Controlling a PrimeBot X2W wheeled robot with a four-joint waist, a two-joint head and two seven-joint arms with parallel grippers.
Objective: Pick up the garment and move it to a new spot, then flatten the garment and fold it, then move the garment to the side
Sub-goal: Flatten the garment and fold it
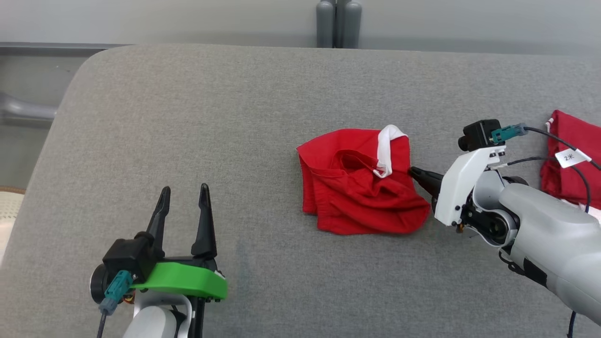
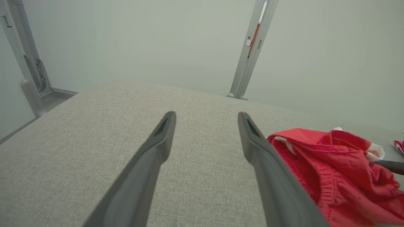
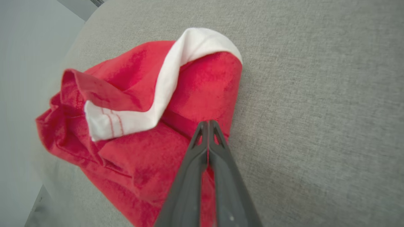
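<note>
On the grey padded table (image 1: 188, 117), right of centre, the red garment (image 1: 357, 192) lies crumpled: light, limp cloth, likely to sag. The left gripper (image 1: 184, 189) stands wide, empty; the right gripper (image 1: 413, 172) has its jaws closed on the garment's right edge, near the white band (image 1: 386, 150), probably the firmer hold.

Grey fabric tbl (image 1: 188, 117), 2nd red cloth (image 1: 577, 134) rt edge, posts (image 1: 352, 23) behind

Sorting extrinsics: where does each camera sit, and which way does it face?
Head: on the head, facing forward and down at the grey surface; left gripper open, right gripper at the red garment.
Left wrist: looks along its open fingers across the surface toward the wall.
Right wrist: looks down its shut fingers onto the garment's edge.
Shared: all three show the garment.
</note>
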